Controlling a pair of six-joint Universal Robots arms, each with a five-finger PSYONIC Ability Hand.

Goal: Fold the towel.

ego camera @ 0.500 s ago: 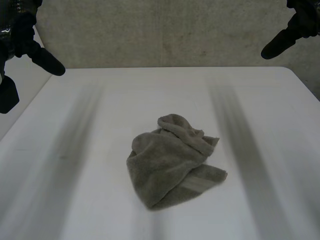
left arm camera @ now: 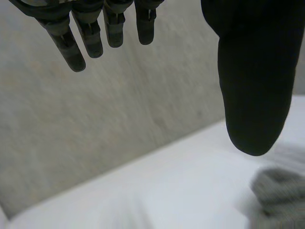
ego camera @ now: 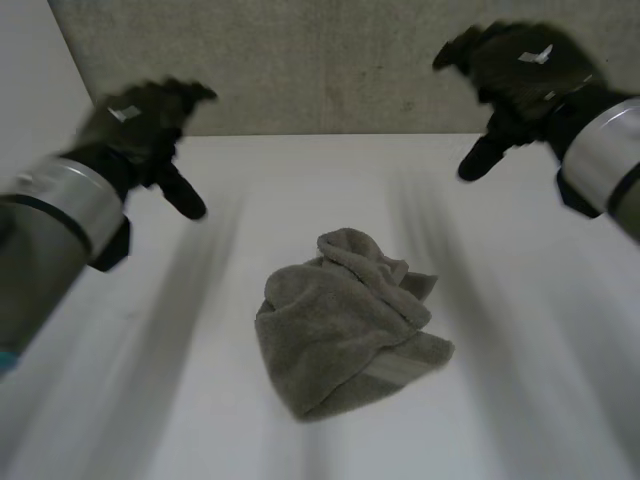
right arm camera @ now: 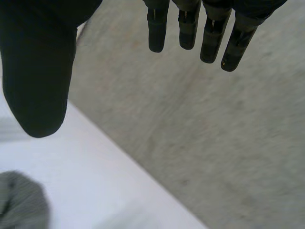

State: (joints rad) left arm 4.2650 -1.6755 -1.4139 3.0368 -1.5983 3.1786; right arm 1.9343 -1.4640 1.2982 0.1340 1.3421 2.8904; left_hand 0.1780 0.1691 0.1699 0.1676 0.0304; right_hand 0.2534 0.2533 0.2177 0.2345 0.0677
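The towel [ego camera: 345,320] is grey and fluffy, bunched up in a lumpy heap in the middle of the white table [ego camera: 540,400], with a rolled bump at its far side. The left hand [ego camera: 140,125] is up in the air to the towel's left and the right hand [ego camera: 515,70] is up to its right, both well apart from it. Each hand has straight fingers and its thumb held away, with nothing in it.
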